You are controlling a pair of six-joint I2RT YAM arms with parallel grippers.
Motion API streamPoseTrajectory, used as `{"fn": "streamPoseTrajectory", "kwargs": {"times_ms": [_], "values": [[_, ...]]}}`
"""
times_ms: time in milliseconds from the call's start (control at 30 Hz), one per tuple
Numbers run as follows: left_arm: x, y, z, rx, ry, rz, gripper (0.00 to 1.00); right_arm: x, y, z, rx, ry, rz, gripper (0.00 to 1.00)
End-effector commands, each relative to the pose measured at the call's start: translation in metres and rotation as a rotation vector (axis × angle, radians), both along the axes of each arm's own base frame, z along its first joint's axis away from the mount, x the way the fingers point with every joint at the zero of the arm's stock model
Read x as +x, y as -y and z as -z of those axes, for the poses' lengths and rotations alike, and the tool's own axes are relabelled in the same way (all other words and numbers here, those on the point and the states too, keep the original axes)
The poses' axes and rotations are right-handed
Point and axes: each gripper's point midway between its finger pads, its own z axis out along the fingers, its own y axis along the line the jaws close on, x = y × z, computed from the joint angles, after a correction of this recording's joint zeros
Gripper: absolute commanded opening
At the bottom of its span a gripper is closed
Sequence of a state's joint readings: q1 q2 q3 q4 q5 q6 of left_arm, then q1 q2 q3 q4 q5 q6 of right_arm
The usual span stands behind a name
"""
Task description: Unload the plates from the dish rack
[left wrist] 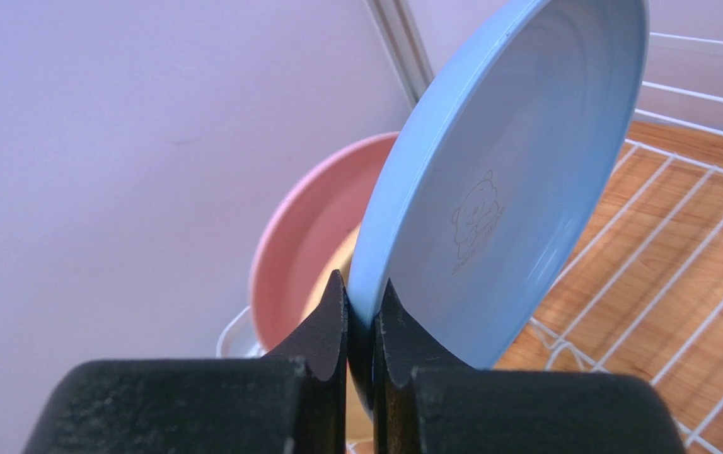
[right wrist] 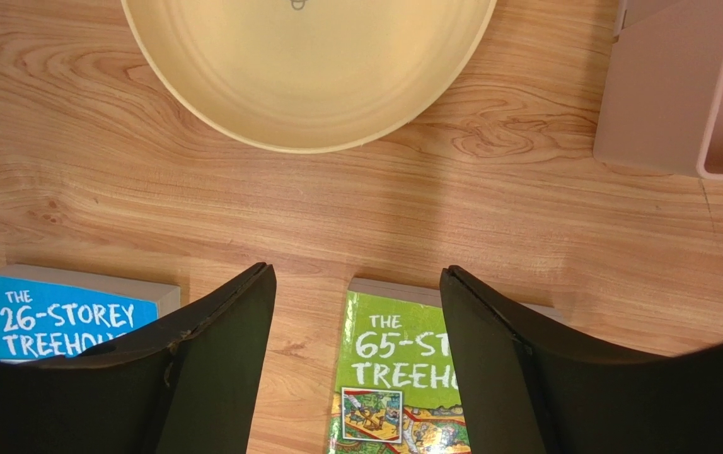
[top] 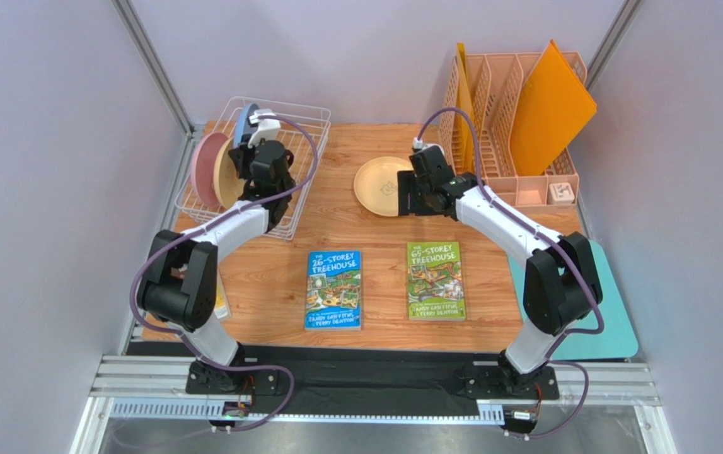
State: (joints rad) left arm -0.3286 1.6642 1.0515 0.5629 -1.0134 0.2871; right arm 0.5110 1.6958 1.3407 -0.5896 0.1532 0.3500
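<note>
Left gripper (left wrist: 363, 301) is pinching the blue plate (left wrist: 498, 180); right gripper (right wrist: 355, 276) is hanging with its fingers spread, gripping nothing.
The blue plate is held on edge above the dish rack (top: 301, 123), upper left of the top view, its lower rim clamped between the black fingers. The pink plate (left wrist: 294, 270) and a cream plate (top: 228, 186) are standing upright just left of it. A second cream plate (right wrist: 308, 76) is lying flat on the table (right wrist: 100, 142), top of the right wrist view, with a blue book (right wrist: 62, 317) and a green book (right wrist: 398, 378) lying below.
</note>
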Motion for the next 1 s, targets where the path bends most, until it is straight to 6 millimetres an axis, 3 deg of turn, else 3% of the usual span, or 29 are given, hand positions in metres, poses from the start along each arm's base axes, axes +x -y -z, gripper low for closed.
{"fn": "streamPoseTrajectory", "kwargs": {"times_ms": [0, 133, 200, 267, 300, 333, 400, 433, 633, 833, 967], "values": [[-0.026, -0.012, -0.052, 0.011, 0.108, -0.075, 0.00, 0.000, -0.002, -0.027, 0.025, 0.073, 0.003, 0.70], [-0.042, 0.000, -0.070, 0.019, 0.103, -0.025, 0.00, -0.003, -0.003, -0.033, 0.037, 0.090, -0.002, 0.70], [-0.046, 0.023, -0.069, -0.007, 0.072, 0.074, 0.00, -0.002, -0.007, -0.042, 0.063, 0.111, -0.012, 0.70], [-0.053, 0.048, -0.059, -0.162, 0.001, 0.226, 0.00, -0.003, -0.020, -0.051, 0.119, 0.121, -0.070, 0.70], [-0.059, 0.055, -0.068, -0.234, 0.022, 0.282, 0.00, -0.001, -0.028, -0.059, 0.157, 0.145, -0.090, 0.70], [-0.064, 0.074, -0.055, -0.326, -0.026, 0.376, 0.00, -0.004, -0.039, -0.064, 0.209, 0.141, -0.130, 0.70], [-0.074, 0.091, -0.057, -0.419, -0.026, 0.478, 0.00, -0.002, -0.054, -0.077, 0.284, 0.173, -0.182, 0.70], [-0.078, 0.110, -0.051, -0.499, -0.056, 0.564, 0.00, -0.004, -0.061, -0.080, 0.317, 0.173, -0.205, 0.70], [-0.098, 0.161, -0.038, -0.764, -0.118, 0.766, 0.00, -0.002, -0.086, -0.093, 0.462, 0.217, -0.263, 0.70], [-0.105, 0.190, -0.021, -0.911, -0.162, 0.857, 0.00, -0.003, -0.105, -0.101, 0.588, 0.246, -0.318, 0.70], [-0.106, 0.197, -0.017, -0.946, -0.167, 0.878, 0.00, -0.002, -0.109, -0.097, 0.604, 0.248, -0.323, 0.71]]}}
